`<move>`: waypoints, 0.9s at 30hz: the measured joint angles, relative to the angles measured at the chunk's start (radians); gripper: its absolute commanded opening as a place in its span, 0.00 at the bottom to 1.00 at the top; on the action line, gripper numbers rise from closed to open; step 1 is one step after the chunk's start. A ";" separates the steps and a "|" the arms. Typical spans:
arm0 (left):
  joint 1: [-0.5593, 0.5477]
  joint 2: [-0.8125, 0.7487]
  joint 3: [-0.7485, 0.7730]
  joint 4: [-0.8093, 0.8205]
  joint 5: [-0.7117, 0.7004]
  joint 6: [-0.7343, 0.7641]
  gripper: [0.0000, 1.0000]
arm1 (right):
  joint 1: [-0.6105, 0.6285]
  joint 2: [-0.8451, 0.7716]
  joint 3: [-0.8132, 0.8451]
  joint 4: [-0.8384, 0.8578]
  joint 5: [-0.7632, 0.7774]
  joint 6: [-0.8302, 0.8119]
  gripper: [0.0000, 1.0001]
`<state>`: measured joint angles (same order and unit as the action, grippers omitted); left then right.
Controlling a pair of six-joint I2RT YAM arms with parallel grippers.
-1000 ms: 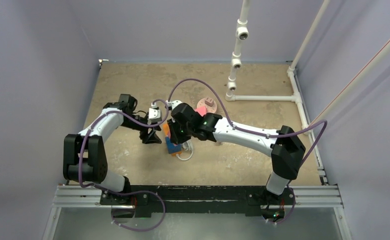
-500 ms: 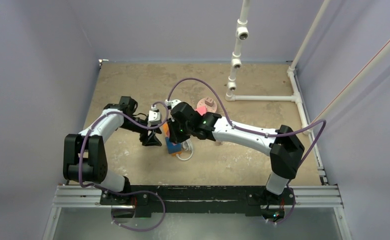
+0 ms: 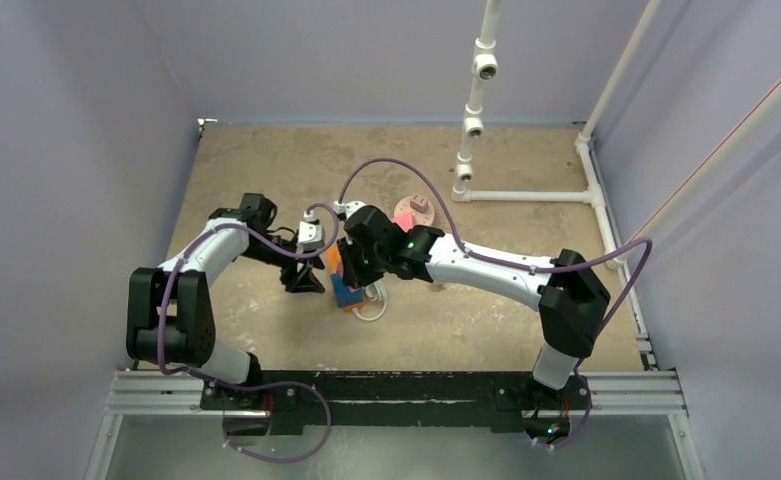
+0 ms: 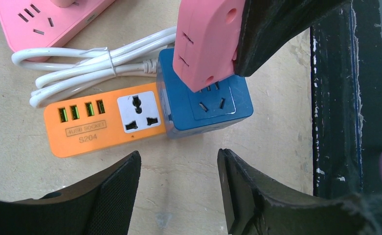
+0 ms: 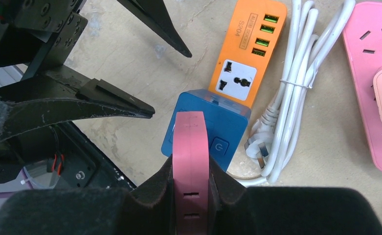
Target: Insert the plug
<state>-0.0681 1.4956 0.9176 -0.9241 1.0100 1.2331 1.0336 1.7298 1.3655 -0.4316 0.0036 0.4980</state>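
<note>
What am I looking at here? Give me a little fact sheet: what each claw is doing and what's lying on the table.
right gripper: shut on the pink plug
plug position: tilted, its lower end at the blue cube socket; cannot tell if it is seated
left gripper: open, holds nothing, hovers near the cube
next to the cube: orange power strip, right against it
also there: bundled white cable, pink power strip

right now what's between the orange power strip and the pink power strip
A bundled white cable lies between the orange power strip and the pink power strip. Both wrist views show it.
</note>
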 measured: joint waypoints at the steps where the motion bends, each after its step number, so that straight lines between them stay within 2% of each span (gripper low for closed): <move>1: -0.001 0.000 0.000 0.000 0.000 0.000 0.58 | 0.000 0.000 0.000 0.000 0.000 0.000 0.00; 27: -0.046 -0.004 -0.026 0.010 0.000 0.009 0.53 | -0.001 0.011 -0.012 0.038 -0.021 0.018 0.00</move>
<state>-0.1139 1.4918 0.8917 -0.9142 1.0103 1.2423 1.0325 1.7409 1.3533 -0.3939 -0.0174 0.5159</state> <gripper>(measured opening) 0.539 0.222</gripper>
